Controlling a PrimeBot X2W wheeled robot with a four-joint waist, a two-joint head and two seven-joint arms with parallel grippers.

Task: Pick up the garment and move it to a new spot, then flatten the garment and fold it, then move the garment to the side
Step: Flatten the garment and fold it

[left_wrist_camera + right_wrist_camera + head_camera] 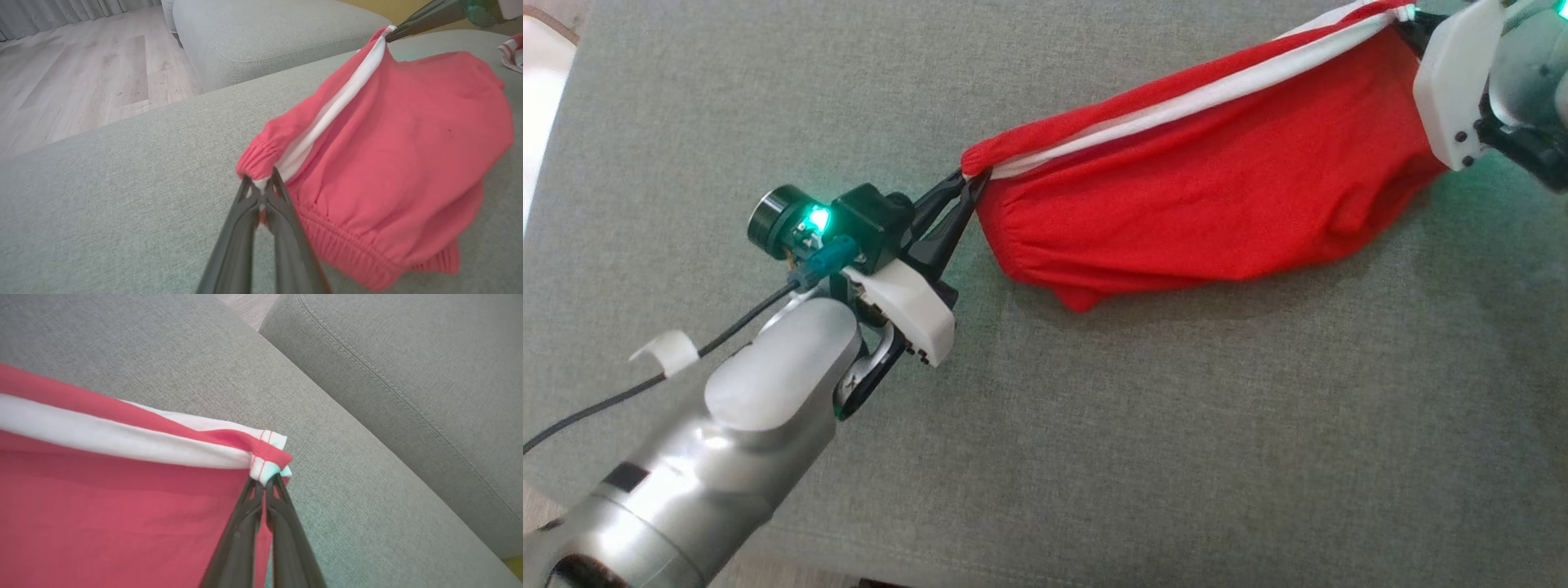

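The garment point(1217, 196) is red cloth with a white stripe and an elastic waistband, stretched in the air between both grippers above a grey cushion point(1094, 425). My left gripper point(968, 181) is shut on the waistband end by the white stripe; in the left wrist view the garment point(400, 155) sags from my left gripper point(263, 183). My right gripper point(1409, 16) at the top right is shut on the hemmed corner. In the right wrist view my right gripper point(267, 479) pinches the garment point(122, 522) at its stitched white corner.
A second grey cushion point(265, 28) stands beyond a gap, with wooden floor point(81, 77) and a curtain to its left. A striped red and white cloth point(512, 53) lies at the far right of the cushion. The other gripper's dark fingers point(429, 18) show at the left wrist view's top.
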